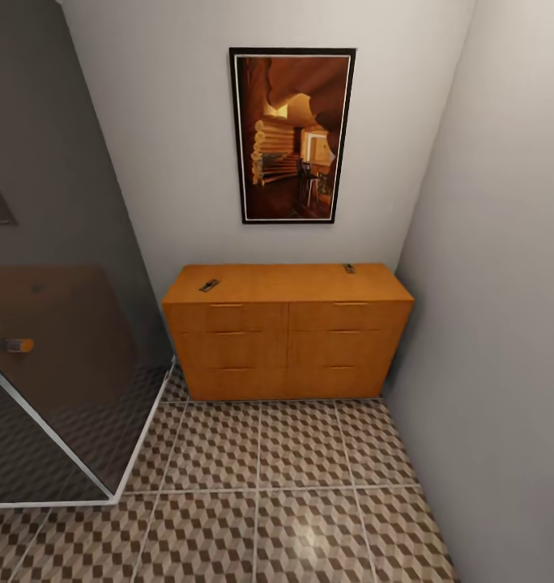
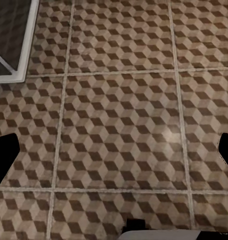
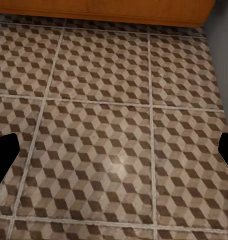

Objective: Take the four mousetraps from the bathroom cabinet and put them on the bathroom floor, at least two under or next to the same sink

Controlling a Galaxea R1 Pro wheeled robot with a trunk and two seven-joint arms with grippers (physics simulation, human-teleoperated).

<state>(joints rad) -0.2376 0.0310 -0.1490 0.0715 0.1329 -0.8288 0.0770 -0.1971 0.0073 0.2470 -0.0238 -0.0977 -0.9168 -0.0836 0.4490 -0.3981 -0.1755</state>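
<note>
Mousetraps sit on the flat top of the cabinet, and from the head view I count two: one mousetrap near the left front edge, its long axis slanting from front-left to back-right, and a second mousetrap by the right back corner, close to the wall. I think both are traps, though they are too small here to make out the wire parts. A framed picture hangs above, a glass shower screen stands at left, and the bathroom floor stretches between me and the drawers. Neither arm reaches into this view, so I judge the base must close in first; the left trap would suit the left arm, the right one the right arm.

Left wrist view: cube-pattern floor tiles below, the screen's white frame at one corner, and dark fingertips at both edges, so those jaws are spread wide with nothing between.

Right wrist view: tiles again, with the cabinet's base ahead of the jaws, which are likewise spread, fingertips far apart. The traps lie up and forward of both.
</note>
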